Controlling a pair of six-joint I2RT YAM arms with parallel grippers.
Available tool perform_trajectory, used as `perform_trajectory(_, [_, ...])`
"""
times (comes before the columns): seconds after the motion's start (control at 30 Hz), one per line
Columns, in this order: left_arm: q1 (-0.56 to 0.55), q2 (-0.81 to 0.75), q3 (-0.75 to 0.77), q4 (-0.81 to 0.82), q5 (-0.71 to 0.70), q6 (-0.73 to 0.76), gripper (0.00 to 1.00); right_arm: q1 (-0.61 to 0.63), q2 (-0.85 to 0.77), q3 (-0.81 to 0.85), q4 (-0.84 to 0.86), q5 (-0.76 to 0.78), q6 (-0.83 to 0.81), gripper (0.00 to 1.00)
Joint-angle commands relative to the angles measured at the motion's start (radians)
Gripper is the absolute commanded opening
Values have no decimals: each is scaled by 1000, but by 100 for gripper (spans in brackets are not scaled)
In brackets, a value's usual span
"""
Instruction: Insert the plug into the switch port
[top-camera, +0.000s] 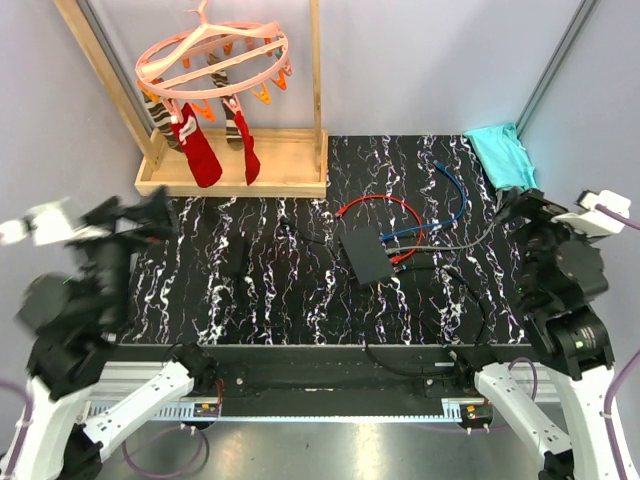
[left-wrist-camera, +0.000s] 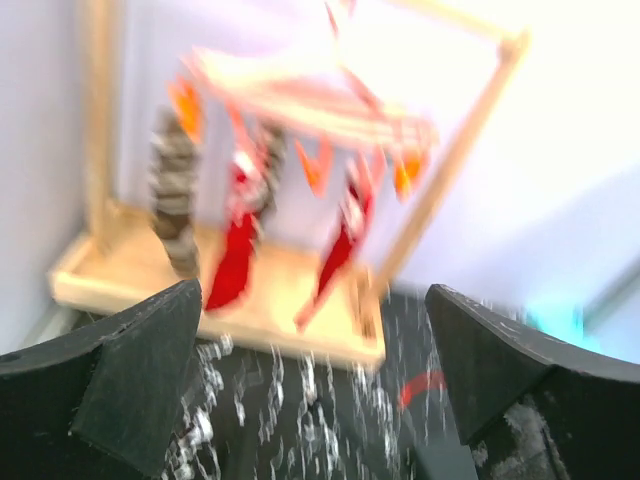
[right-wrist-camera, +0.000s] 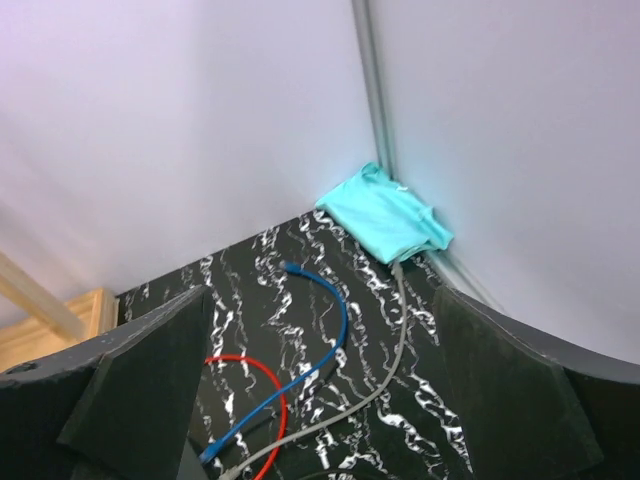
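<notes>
The switch box (top-camera: 365, 257) lies flat in the middle of the surface (top-camera: 270, 300). Its thin right edge faces the red cable (top-camera: 375, 200), blue cable (top-camera: 455, 195) and grey cable (top-camera: 470, 240). I think the port is on that edge, but it is too small to see. The left hand (left-wrist-camera: 310, 300) and right hand (right-wrist-camera: 322, 300) hang high at the sides, fingers wide apart, holding nothing. There is open room left of the box.

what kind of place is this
Probably a robot lab test cell: panel walls around a black marbled table, arms bolted at its edge, props like network cables and a sock-drying rack.
</notes>
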Motion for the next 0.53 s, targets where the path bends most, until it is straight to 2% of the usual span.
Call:
perform_trajectory(0.0, [2,-103,-41,69,-100,124,99,-3,-26,40,20,81,-93,100])
perform_trajectory(0.17, [0,-199,-99,126,-123,145,99,-1,-57,24,52,78,-102,100])
perform_trajectory(0.5, [2,-210,-108,97,-146,116,99,-1,-65,31,57,76,-110,100])
